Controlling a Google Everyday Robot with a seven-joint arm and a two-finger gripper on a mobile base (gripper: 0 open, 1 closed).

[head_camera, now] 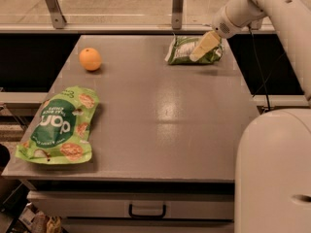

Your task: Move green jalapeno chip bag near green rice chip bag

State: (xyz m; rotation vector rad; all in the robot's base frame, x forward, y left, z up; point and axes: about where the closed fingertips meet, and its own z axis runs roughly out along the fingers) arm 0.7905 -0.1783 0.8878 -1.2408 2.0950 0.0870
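The green jalapeno chip bag (pixel 181 51) is small and crinkled and lies at the far right of the grey table (pixel 160 115). My gripper (pixel 200 51) reaches down from the upper right and sits over the right half of that bag, at or just above its surface. The green rice chip bag (pixel 60 125) is a large flat pouch with white letters and chip pictures. It lies at the front left edge, far from the gripper.
An orange (pixel 90 59) sits at the far left of the table. Two metal posts (pixel 177 6) and a rail stand along the back edge. My white arm body (pixel 274 174) fills the lower right. A drawer handle (pixel 147 211) is below the front edge.
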